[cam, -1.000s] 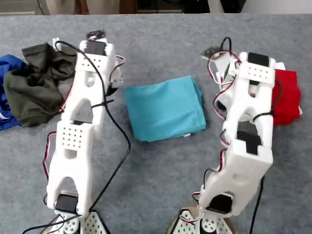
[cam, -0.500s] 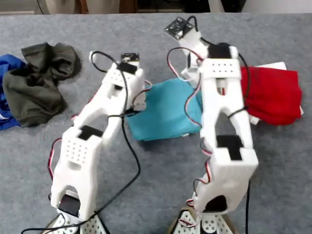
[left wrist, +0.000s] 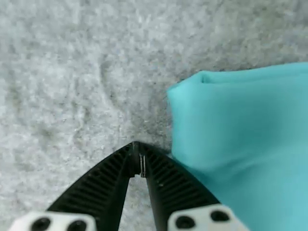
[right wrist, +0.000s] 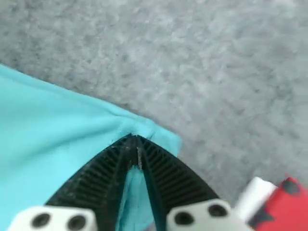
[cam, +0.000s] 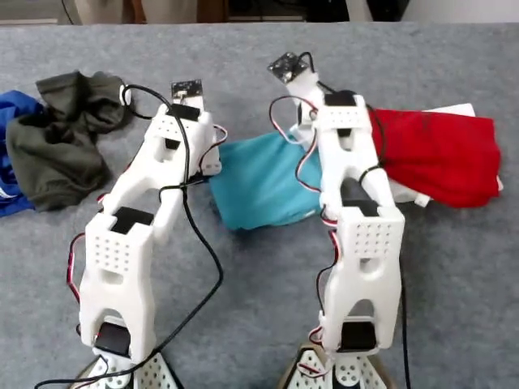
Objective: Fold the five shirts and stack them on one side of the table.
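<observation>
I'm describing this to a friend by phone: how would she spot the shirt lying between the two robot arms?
On the grey table, look between the white left arm and right arm. A flat folded shirt lies there, the only teal one; the red shirt sits to its right, and the olive shirt and blue shirt are crumpled far left.

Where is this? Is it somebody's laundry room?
Probably not. It looks like a robot test bench: a white left arm and right arm with bare wires stand on a grey carpeted table, at a folded teal shirt, a red shirt beside it.
</observation>
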Controlling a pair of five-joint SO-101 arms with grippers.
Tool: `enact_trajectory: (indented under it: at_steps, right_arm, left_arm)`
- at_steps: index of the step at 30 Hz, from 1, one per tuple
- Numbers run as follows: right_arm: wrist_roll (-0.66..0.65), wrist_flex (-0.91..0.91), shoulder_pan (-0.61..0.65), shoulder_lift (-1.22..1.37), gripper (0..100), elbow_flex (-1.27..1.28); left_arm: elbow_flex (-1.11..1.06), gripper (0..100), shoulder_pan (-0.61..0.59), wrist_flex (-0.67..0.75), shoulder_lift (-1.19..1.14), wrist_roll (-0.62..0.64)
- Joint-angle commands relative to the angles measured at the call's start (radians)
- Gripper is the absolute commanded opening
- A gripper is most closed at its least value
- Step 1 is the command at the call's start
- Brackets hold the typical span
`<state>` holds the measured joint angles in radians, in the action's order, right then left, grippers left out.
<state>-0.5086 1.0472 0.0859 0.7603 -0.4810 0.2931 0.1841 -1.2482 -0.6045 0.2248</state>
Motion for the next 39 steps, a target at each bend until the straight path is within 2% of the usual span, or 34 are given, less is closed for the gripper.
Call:
enact_trajectory:
  at_steps: [1,5,7,10,12,15,17,20,24,29,32,39]
  right_arm:
    - [0.012,0.144,-0.008,-0.021,0.2,-0.213]
    - [0.009,0.331,-0.007,-0.033,0.2,-0.415]
    - [0.008,0.445,-0.01,-0.03,0.2,-0.516]
    - [0.005,0.635,-0.008,-0.028,0.2,-0.619]
    - [0.005,0.749,-0.001,-0.03,0.2,-0.653]
    - [0.011,0.743,-0.022,-0.104,0.2,-0.503]
    - [0.009,0.74,-0.016,-0.205,0.2,-0.325]
    - [-0.012,0.681,0.01,-0.375,0.2,-0.016]
    - [-0.009,0.413,0.005,-0.572,0.2,0.404]
    - [-0.009,0.097,-0.061,-0.615,0.2,0.785]
    - [-0.012,-0.003,-0.128,-0.573,0.2,0.862]
    - [-0.015,0.048,-0.174,-0.522,0.2,0.796]
  left_arm:
    - [0.057,2,-0.011,0.015,0.101,0.009]
    - [0.037,2,-0.02,0.112,0.116,0.015]
    - [0.021,2,-0.02,0.13,0.124,0.06]
    - [0.02,2,-0.014,0.135,0.113,0.1]
    - [-0.017,2,-0.012,0.192,0.11,0.101]
    - [-0.112,2,-0.021,0.339,0.096,0.092]
    - [-0.152,2,-0.029,0.385,0.099,0.068]
    - [-0.152,2,-0.037,0.396,0.105,0.057]
    - [-0.153,2,-0.025,0.399,0.102,0.051]
    - [-0.164,2,0.002,0.399,0.099,0.021]
    - [-0.163,2,0.021,0.4,0.068,-0.026]
    - [-0.123,2,0.017,0.393,0.036,-0.032]
